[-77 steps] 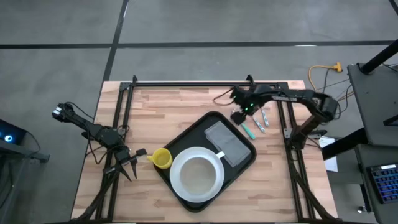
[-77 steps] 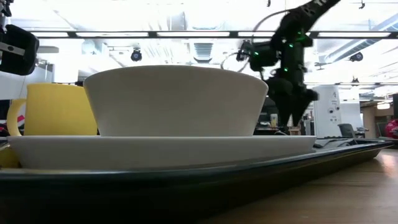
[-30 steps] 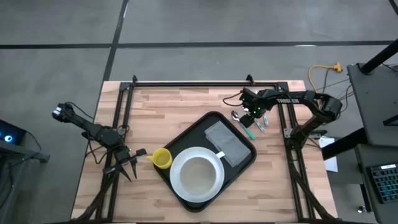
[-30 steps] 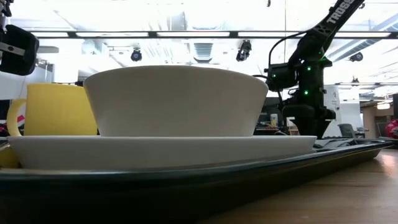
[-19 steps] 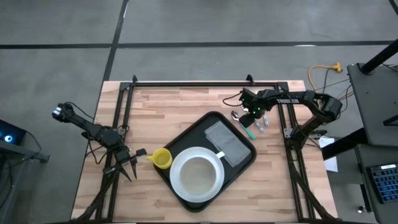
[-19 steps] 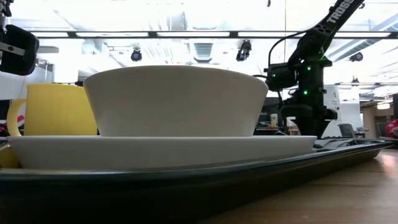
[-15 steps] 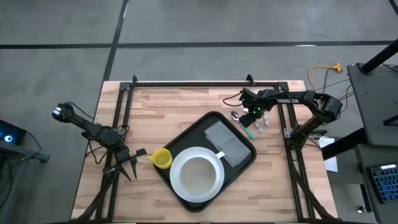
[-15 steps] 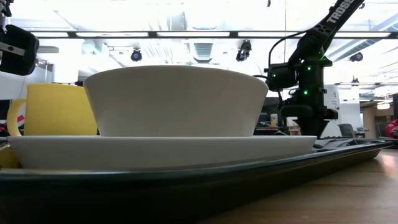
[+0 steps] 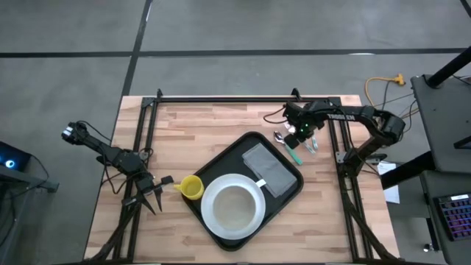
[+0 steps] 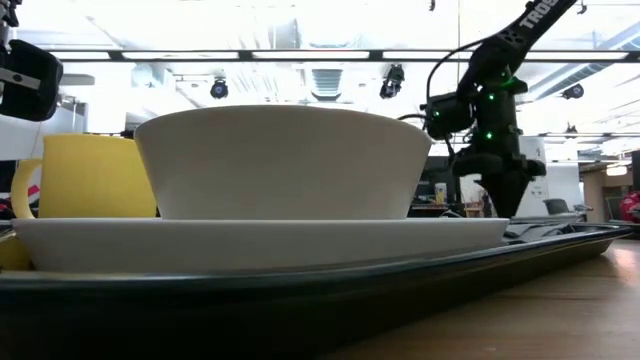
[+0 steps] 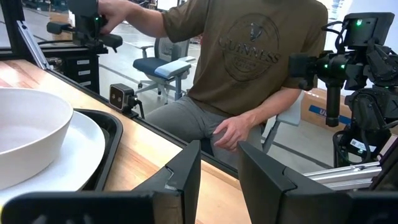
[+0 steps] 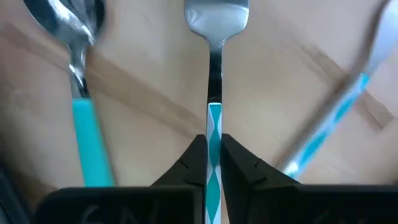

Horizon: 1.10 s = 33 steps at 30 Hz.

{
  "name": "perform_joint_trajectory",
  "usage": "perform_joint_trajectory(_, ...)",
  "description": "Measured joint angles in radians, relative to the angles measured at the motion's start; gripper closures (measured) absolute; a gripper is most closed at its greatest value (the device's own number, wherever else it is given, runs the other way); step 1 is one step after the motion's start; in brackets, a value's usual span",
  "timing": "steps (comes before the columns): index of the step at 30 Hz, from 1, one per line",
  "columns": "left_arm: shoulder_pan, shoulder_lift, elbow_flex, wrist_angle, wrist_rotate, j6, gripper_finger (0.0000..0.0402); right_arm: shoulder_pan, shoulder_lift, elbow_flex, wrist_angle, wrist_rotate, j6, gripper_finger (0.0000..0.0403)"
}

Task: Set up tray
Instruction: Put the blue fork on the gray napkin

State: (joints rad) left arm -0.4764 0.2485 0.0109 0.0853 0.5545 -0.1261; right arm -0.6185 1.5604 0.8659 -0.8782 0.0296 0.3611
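Left gripper (image 9: pixel 147 197) parked at table's 8 o'clock, fingers spread, holding nothing. Yellow mug (image 9: pixel 191 188) just left of black tray (image 9: pixel 246 143). Tray mid-table, carrying white plate (image 9: pixel 213 217) and bowl (image 9: pixel 234 205). Person's shirt (image 11: pixel 261 53) reads "GUINNESS". Right gripper (image 12: pixel 213 149) at 1 o'clock, clamped on fork (image 12: pixel 215 37) handle. Arm lettering (image 10: pixel 540 14) partly readable: "TROSS".

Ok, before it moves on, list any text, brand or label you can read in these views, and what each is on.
"GUINNESS": chest print on the seated person's olive shirt, left wrist view.
"TROSS", cut off by the frame edge: white lettering on the right arm's link, low view.
White lettering on the right arm, high view: too small to read.
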Motion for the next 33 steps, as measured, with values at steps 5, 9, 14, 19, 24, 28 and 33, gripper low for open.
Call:
perform_joint_trajectory(5, 0.0, 0.0, 0.0, 0.0, 0.0, 0.0, 0.0313, 0.042, -0.008, 0.048, -0.05, -0.004, 0.053, 0.0389)
perform_joint_trajectory(9, 0.0, 0.0, 0.0, 0.0, 0.0, 0.0, 0.0313, 0.122, -0.007, 0.069, -0.068, -0.005, 0.119, 0.0389)
perform_joint_trajectory(14, 0.0, 0.0, 0.0, 0.0, -0.002, 0.0, 0.0313, 0.235, -0.007, 0.087, -0.069, -0.007, 0.222, 0.0389)
perform_joint_trajectory(19, 0.0, 0.0, 0.0, 0.0, -0.004, 0.0, 0.0313, 0.336, -0.007, 0.104, -0.068, -0.014, 0.331, 0.039)
perform_joint_trajectory(24, 0.0, 0.0, 0.0, 0.0, -0.003, 0.0, 0.0313, 0.419, -0.007, 0.116, -0.066, -0.013, 0.44, 0.039)
perform_joint_trajectory(28, 0.0, 0.0, 0.0, 0.0, -0.003, 0.0, 0.0313, 0.473, -0.003, 0.127, -0.058, -0.013, 0.507, 0.039)
perform_joint_trajectory(33, 0.0, 0.0, 0.0, 0.0, 0.001, 0.0, 0.0313, 0.52, 0.006, 0.144, -0.046, -0.011, 0.564, 0.039)
